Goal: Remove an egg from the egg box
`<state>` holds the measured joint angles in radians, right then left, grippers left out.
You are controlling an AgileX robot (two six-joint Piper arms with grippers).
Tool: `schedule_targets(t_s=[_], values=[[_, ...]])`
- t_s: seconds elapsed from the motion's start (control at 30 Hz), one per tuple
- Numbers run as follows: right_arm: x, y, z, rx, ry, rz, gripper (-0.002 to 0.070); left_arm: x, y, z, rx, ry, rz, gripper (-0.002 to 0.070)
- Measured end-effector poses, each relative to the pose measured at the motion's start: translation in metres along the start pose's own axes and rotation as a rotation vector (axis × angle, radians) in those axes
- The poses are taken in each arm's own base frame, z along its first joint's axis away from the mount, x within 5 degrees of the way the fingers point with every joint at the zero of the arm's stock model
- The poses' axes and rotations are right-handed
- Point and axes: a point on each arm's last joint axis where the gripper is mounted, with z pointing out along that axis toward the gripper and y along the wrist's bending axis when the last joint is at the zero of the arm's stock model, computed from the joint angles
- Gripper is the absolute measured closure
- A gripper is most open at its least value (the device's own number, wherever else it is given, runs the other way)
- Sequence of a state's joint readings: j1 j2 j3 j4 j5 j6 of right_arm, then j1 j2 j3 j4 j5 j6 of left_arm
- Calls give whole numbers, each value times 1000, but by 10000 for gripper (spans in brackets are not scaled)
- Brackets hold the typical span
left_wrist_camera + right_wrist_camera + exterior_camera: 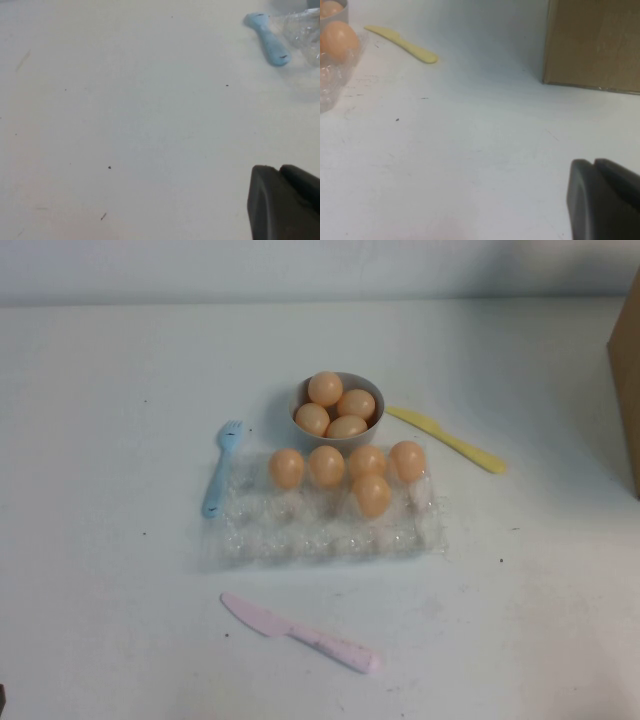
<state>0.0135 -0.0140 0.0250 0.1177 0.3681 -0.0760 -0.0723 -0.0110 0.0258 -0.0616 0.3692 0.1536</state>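
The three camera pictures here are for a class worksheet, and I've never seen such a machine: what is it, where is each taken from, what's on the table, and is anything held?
It is a two-armed robot. The high view looks down at a white table; neither arm shows there. The other two come from wrist cameras: the left gripper and right gripper each show as a dark shape above bare table, holding nothing.

On the table: a clear plastic egg box with five eggs, a grey bowl holding four more, a blue fork, a yellow knife, a pink knife and a cardboard box.
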Motion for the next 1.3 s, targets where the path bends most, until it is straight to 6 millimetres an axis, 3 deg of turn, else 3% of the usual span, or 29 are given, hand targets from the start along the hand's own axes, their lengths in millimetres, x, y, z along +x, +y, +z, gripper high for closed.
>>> schedule_targets(t_s=[0.97, 1.1, 1.3], values=[[0, -1, 0, 16, 1, -41, 694, 0, 0, 0, 0, 0, 0, 678], [-5, 4, 0, -44, -52, 134, 694, 0, 0, 0, 0, 0, 0, 678], [-24, 7, -4, -175, -235, 754, 694, 0, 0, 0, 0, 0, 0, 678]])
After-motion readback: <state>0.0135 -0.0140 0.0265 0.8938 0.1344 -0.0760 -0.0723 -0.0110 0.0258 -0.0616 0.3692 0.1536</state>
